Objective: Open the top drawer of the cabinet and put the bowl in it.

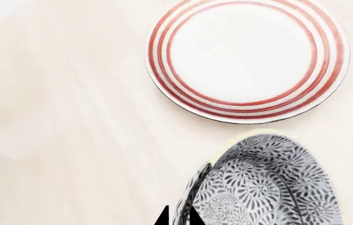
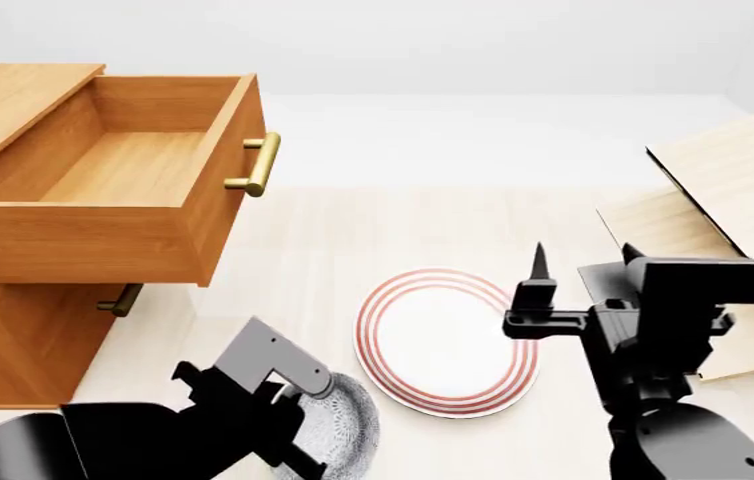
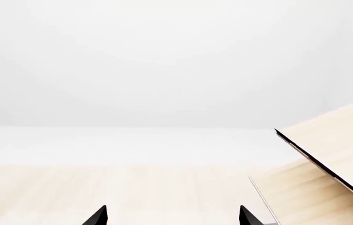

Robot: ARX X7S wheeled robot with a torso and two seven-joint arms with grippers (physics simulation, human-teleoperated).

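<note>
The cabinet (image 2: 10, 330) stands at the left. Its top drawer (image 2: 124, 165) is pulled out, with a bare light-wood interior and a brass handle (image 2: 257, 165). The speckled bowl (image 2: 340, 428) is low beside the red-ringed plate (image 2: 447, 340). It also shows in the left wrist view (image 1: 270, 187). My left gripper (image 1: 178, 219) is shut on the bowl's near rim, one fingertip inside and one outside. In the head view the left gripper (image 2: 294, 448) is at the bowl's left edge. My right gripper (image 2: 584, 258) is open and empty, raised to the right of the plate. It also shows in the right wrist view (image 3: 171, 218).
The plate (image 1: 248, 58) lies just beyond the bowl on the pale wood surface (image 1: 70, 117). A tilted light-wood shelf rack (image 2: 731, 200) stands at the right, also in the right wrist view (image 3: 333, 150). A lower drawer handle (image 2: 120, 300) shows under the open drawer.
</note>
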